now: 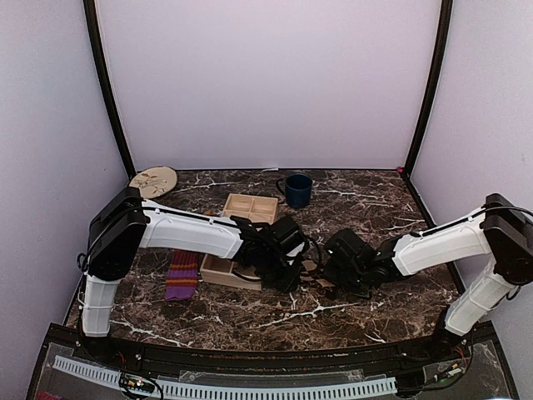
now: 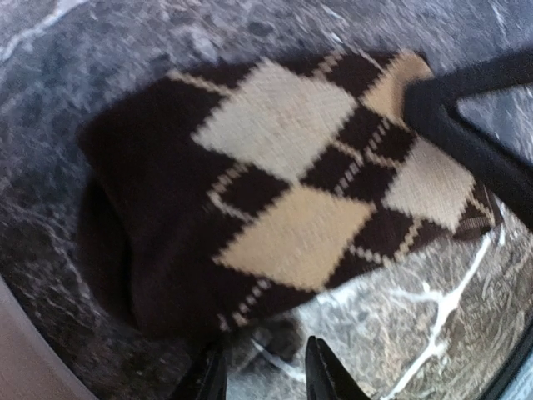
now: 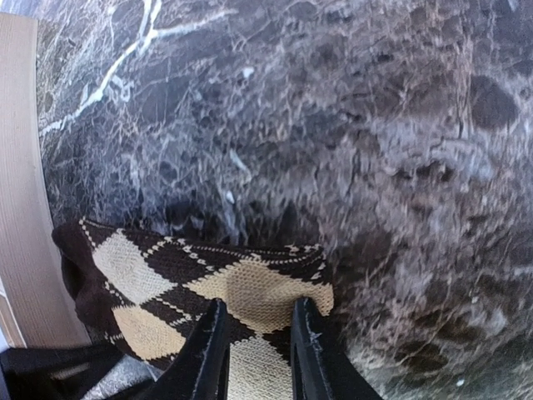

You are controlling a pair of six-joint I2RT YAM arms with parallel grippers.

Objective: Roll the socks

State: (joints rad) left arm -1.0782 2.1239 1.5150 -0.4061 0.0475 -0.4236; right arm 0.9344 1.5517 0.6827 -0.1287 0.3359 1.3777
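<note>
My right claw (image 3: 254,354) is pinched on one short end of the argyle sock (image 2: 283,192), with tan knit bunched between its two fingers. In my left wrist view one of those black fingers lies across the sock's far corner. My left claw (image 2: 265,375) hangs just off the sock's long edge, jaws partly parted and only marble showing between them, so it holds nothing. The sock lies on the surface (image 1: 375,208) near the middle, between my two wrists and just beside the wooden tray (image 1: 243,207). It looks short and thick, perhaps doubled over, though I cannot tell how many layers there are. To roll it well, I judge I should carry the gripped end up and over toward the dark cuff end in small, tight turns, keeping each fold square to the sock's length. Meanwhile the left claw should come down to pin the body so it does not slide on the smooth stone. If my grip has only the top layer, the roll will come loose, so a deeper bite may be wanted. The tray wall sits close on the cuff side and could catch the sock or my left fingers, and my two wrists are crowded enough to knock together. The striped sock (image 1: 181,275) lies flat near my left forearm, on the tray's other side, not yet rolled. A blue mug (image 1: 296,189) and a round pale disc (image 1: 153,180) stand well back, out of the way.
</note>
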